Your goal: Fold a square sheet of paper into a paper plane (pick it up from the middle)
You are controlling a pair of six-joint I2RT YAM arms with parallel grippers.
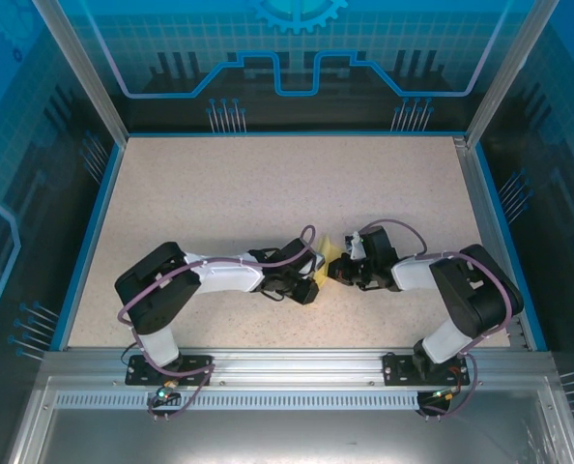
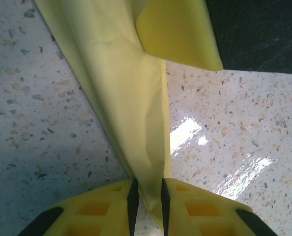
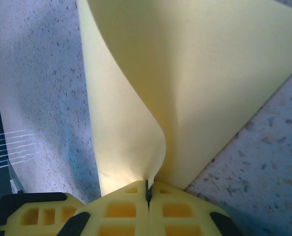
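Note:
The pale yellow sheet of paper [image 1: 330, 253] hangs just above the table between my two grippers, folded and curled. In the left wrist view the paper [image 2: 131, 108] narrows to a creased point that runs down between the pads of my left gripper [image 2: 147, 191]. Those jaws stand a narrow gap apart around that tip, with speckled table showing between them. My right gripper [image 3: 147, 191] is shut on an edge of the paper [image 3: 185, 88], which curls up and away from it. From above, the left gripper [image 1: 309, 288] and the right gripper [image 1: 343, 272] nearly face each other.
The speckled tabletop [image 1: 268, 193] stretches wide behind the grippers. A blue rim and an aluminium frame [image 1: 287, 362] border it, with glass walls around. Both arm bases sit on the near rail.

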